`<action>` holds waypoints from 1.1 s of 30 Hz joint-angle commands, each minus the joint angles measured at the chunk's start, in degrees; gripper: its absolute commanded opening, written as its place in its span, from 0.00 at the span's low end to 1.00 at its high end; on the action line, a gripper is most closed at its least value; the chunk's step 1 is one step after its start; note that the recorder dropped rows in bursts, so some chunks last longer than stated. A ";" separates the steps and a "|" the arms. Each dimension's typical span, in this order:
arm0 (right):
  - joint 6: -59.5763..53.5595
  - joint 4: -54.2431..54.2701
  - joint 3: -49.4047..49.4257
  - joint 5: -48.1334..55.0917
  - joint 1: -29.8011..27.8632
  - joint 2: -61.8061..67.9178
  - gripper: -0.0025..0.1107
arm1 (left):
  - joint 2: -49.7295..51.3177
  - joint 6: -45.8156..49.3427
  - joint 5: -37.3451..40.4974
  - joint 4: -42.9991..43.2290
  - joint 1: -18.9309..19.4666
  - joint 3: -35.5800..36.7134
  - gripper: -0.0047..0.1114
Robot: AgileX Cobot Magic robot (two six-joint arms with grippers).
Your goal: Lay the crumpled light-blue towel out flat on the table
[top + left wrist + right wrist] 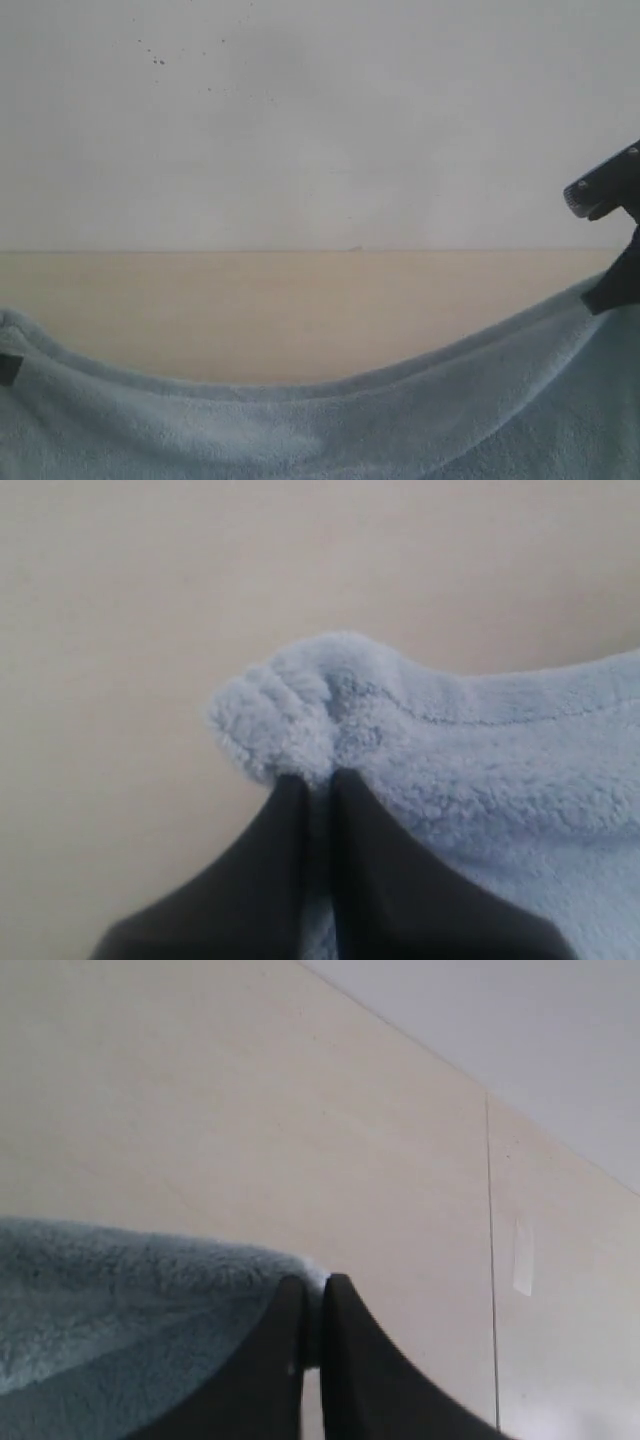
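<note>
Two pairs of jaws, left and right, are clamped on opposite corners of the towel (400,430), which sags between them from 8 to 3 o'clock before the desk (250,310).

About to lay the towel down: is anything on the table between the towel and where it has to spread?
Nothing visible. The table beyond the towel is bare up to the wall, and both wrist views show only tabletop beside the cloth. Left pincer and right pincer each grip its edge.
</note>
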 commanded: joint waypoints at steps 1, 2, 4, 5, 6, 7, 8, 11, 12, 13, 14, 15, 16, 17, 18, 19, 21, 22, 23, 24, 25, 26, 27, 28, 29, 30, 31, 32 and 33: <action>-9.12 7.39 -7.84 -0.53 -0.50 5.24 0.05 | 5.86 -0.89 -6.40 0.67 2.60 -3.97 0.08; -11.68 9.89 -9.09 -0.35 -0.50 5.98 0.05 | 7.11 -0.89 -6.53 0.67 3.03 -4.76 0.11; -15.78 14.80 -11.57 -0.15 -0.50 7.29 0.09 | 9.30 -0.89 -6.06 0.67 3.66 -5.98 0.21; -16.84 16.25 -12.26 -0.27 -0.50 7.57 0.14 | 10.22 -0.89 -5.67 0.67 3.93 -6.38 0.29; -18.41 17.99 -12.89 -0.70 -0.50 7.76 0.22 | 10.98 -0.89 -5.04 0.67 4.05 -6.52 0.38; -18.76 19.03 -13.25 -1.19 -0.50 7.84 0.30 | 11.31 -1.47 -4.90 0.67 4.15 -6.62 0.45; -18.76 19.16 -13.54 -1.60 -0.50 7.84 0.37 | 11.73 -2.68 -4.77 0.67 4.45 -6.62 0.53; -17.83 19.16 -13.86 -1.64 -0.57 7.73 0.47 | 11.78 -5.41 -4.77 0.67 5.12 -6.62 0.59; -17.70 19.16 -13.86 -1.32 -0.71 7.64 0.47 | 11.78 -5.41 -4.77 0.67 5.14 -6.62 0.58; -17.70 19.82 -13.86 -0.99 -0.98 7.50 0.47 | 11.78 -5.41 -4.25 1.06 5.14 -6.62 0.57; -17.70 20.77 -13.73 -0.42 -1.20 7.35 0.47 | 11.67 -5.41 -3.67 1.05 5.14 -6.62 0.56; -17.70 21.41 -13.73 0.01 -1.52 7.10 0.44 | 11.54 -5.41 -3.10 0.86 5.14 -6.62 0.54; -17.70 22.64 -13.73 0.76 -1.90 7.00 0.40 | 11.43 -5.41 -2.64 0.44 5.14 -6.62 0.53; -17.81 23.53 -13.73 1.44 -2.24 6.57 0.34 | 11.29 -5.41 -2.20 -0.43 5.14 -6.51 0.52; -18.25 24.88 -13.73 1.98 -2.61 6.19 0.28 | 11.21 -5.41 -1.82 -1.20 5.14 -6.38 0.52; -18.54 26.29 -13.27 2.23 -2.94 5.57 0.19 | 11.05 -5.41 -1.72 -1.67 5.14 -6.24 0.52; -18.71 26.97 -11.26 2.22 -3.38 4.16 0.02 | 10.83 -5.41 -1.47 -2.55 5.14 -5.71 0.50; -18.71 27.38 -9.76 2.06 -3.51 3.29 0.03 | 10.60 -5.41 -1.47 -3.14 5.14 -5.46 0.50; -18.71 27.38 -8.09 2.06 -3.51 2.45 0.02 | 10.48 -5.41 -1.47 -3.51 5.14 -5.05 0.50; -18.71 27.38 -6.56 2.06 -3.51 1.86 0.02 | 10.37 -5.41 -1.44 -3.92 5.14 -4.92 0.50; -18.75 27.38 -4.09 1.96 -3.51 0.96 0.02 | 10.25 -5.41 -1.44 -4.35 5.14 -4.65 0.50; -18.75 27.54 -2.37 1.85 -3.51 0.43 0.02 | 10.15 -5.41 -1.44 -4.51 4.99 -4.38 0.50; -18.59 27.70 -0.58 1.83 -3.51 0.00 0.02 | 10.17 -5.41 -1.44 -4.51 5.03 -4.27 0.50; -18.62 28.16 2.14 1.71 -3.51 -0.61 0.02 | 10.17 -5.41 -1.44 -4.51 4.57 -4.17 0.50; -18.62 28.14 3.95 1.58 -3.51 -0.90 0.02 | 10.17 -5.41 -1.44 -4.51 4.25 -4.17 0.50; -18.35 28.18 6.16 1.32 -3.51 -1.17 0.02 | 10.17 -5.41 -1.33 -4.51 3.66 -4.17 0.50; -18.10 28.18 8.22 0.79 -3.51 -1.20 0.02 | 10.17 -5.29 -1.33 -4.51 2.98 -4.17 0.50; -17.62 28.44 10.15 0.37 -3.51 -1.20 0.02 | 10.17 -5.13 -1.33 -4.51 2.38 -4.17 0.50; -17.15 28.58 11.57 -0.20 -3.51 -1.20 0.02 | 10.17 -5.12 -1.33 -4.51 1.65 -4.17 0.50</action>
